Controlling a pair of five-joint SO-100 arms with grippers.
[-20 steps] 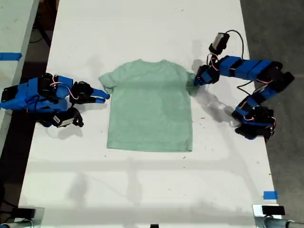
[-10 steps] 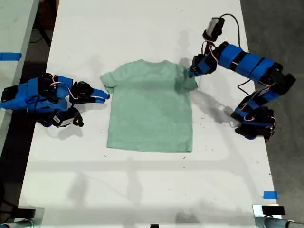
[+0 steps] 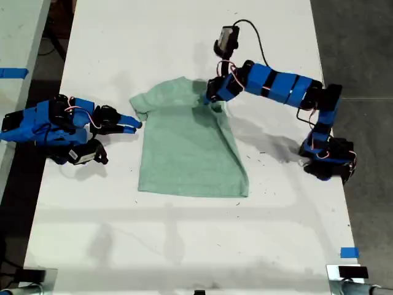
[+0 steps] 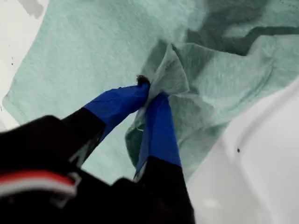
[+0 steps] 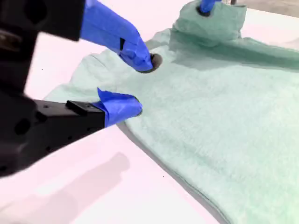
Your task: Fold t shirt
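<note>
One sleeve of the t shirt (image 3: pixel 187 144) is now lifted off the table (image 3: pixel 184 246) and carried inward. My first gripper (image 3: pixel 215 97), on the arm reaching in from the exterior view's right, is pinched tight on a bunch of the cloth: the first wrist view shows both blue-taped fingers (image 4: pixel 119 105) closed on a peak of fabric (image 4: pixel 170 70). Half a second earlier this gripper was at the shirt's outer edge on the exterior view's right, with the sleeve lying flat and the shirt spread wide. Since then the arm has swung toward the middle of the shirt, dragging the sleeve over the chest, so that side now runs as a slanted fold from near the collar down to the hem. My second gripper (image 5: pixel 135 86), on the exterior view's left, has not moved across the three moments. It sits low at the other sleeve (image 3: pixel 140 106) with its jaws parted and nothing between them; whether a fingertip touches the cloth cannot be told.

The shirt itself lies in the middle of the white table, between the two arms, collar pointing away from the camera. By this evidence the first lengthwise fold is under way but not yet laid down: the cloth is bunched in the grip rather than flat.
</note>
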